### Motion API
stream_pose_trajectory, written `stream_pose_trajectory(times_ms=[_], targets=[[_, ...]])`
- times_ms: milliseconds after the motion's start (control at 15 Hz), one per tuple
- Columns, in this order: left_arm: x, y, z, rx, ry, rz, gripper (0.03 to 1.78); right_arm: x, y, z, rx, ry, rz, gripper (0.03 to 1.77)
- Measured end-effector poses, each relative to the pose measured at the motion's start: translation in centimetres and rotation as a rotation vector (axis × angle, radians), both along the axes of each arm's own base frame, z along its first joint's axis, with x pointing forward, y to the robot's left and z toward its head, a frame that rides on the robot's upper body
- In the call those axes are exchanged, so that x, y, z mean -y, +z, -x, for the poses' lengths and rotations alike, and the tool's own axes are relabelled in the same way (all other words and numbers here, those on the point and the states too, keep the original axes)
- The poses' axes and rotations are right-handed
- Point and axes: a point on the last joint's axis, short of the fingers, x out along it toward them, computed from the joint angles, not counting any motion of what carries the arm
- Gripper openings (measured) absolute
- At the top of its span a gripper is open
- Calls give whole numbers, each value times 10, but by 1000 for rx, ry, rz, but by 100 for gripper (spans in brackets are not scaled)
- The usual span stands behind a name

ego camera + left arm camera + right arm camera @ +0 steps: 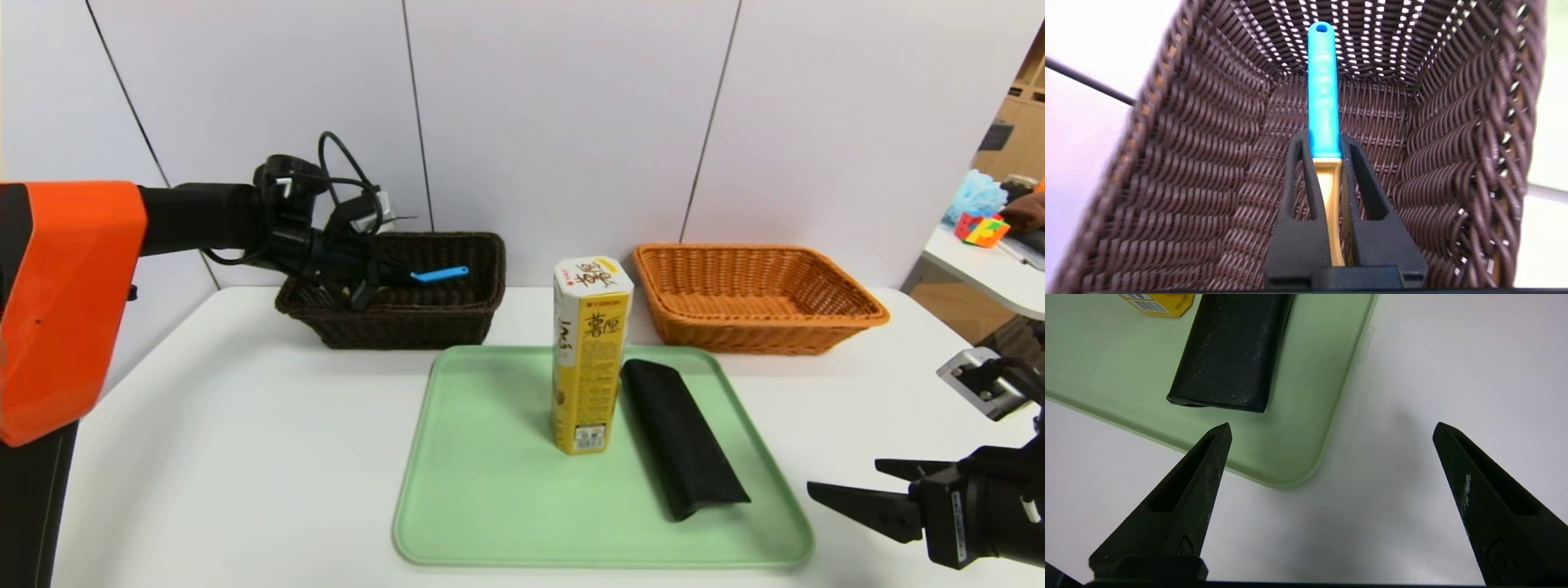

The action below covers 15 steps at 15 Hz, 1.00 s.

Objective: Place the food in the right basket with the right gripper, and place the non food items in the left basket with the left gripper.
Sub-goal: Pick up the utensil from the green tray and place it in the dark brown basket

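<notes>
Black fingers [1300, 241] of the left gripper [1325, 138] are closing snugly around the neck of a blue-handled tool [1324, 90], its handle extending beyond their tips and its other end hiding between them. Around these fingers, the dark brown wicker basket [408, 331] is enclosing the tool, which is hovering or resting inside; which one, I cannot tell. Outward from them, toward the robot's right, a green tray [482, 490] is lying on the white table [245, 457]. On it, a yellow-and-white Orion snack box [589, 359] is standing upright, and a long black pouch [682, 441] is lying beside it. Beyond the box, farther from those fingers, an orange-brown wicker basket [751, 335] is sitting behind the tray. Near the tray's near right corner, the right gripper [1334, 424] is waiting wide open, holding nothing.
</notes>
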Motion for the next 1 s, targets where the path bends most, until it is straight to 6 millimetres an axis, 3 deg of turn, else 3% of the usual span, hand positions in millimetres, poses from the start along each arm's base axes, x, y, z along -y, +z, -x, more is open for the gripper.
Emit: stream_pose_trajectory(times_ms=[600, 1000], targets=[[-1, -11, -5, -31, 12, -2, 16, -1, 0, -1, 7, 7, -1, 170], [0, -8, -5, -35, 24, 7, 16, -3, 2, -2, 15, 23, 0, 170]])
